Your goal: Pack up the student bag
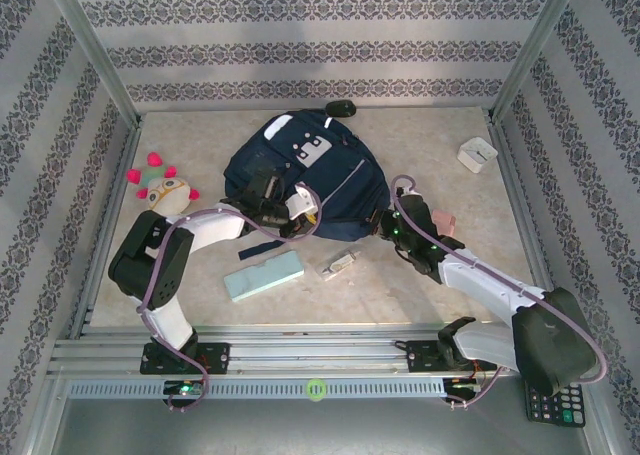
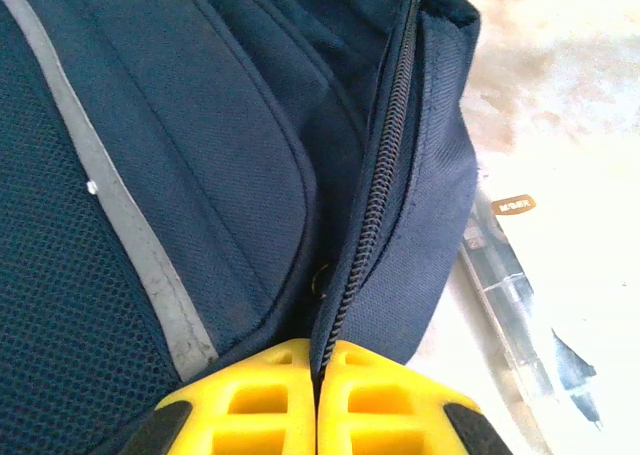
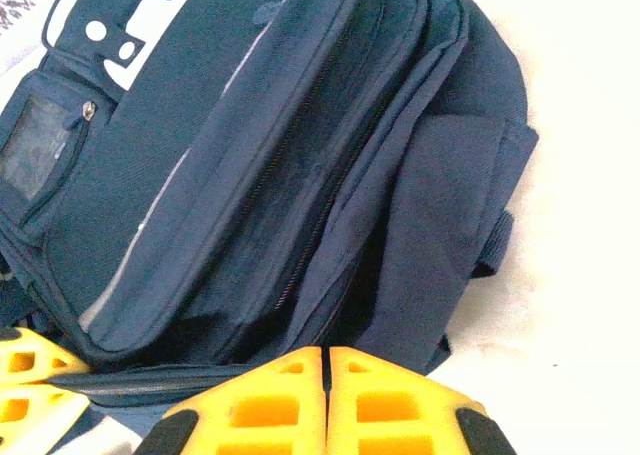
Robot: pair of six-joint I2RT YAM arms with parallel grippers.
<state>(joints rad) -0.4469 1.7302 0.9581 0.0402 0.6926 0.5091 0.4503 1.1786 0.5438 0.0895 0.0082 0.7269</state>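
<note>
Nearest the arm bases, well short of the student bag [image 1: 330, 170], a dark calculator [image 1: 555, 407] lies by the right arm's base. It is probably parked out of the way until needed. Closer to the bag, just off its near edge, sit a teal case [image 1: 263, 275] and a small clear item [image 1: 340, 265], within easy reach of either arm. The bag itself lies flat on the table [image 1: 420, 295], front pockets up, with both arms reaching in to its near edge. The left gripper [image 2: 318, 360] has its yellow fingers pressed together. The zip line runs straight into the seam between them, so it seems to be pinching the zip edge to work the opening. The right gripper [image 3: 326, 360], just right of it at the same edge, also has its fingers together; whether fabric is caught there I cannot tell. It may be bracing the bag. A pink block [image 1: 443, 220] lies just right of the bag and a plush toy [image 1: 165, 190] to its left. A white box [image 1: 477, 155] sits off its far right, and a black object [image 1: 342, 107] lies just beyond it.
</note>
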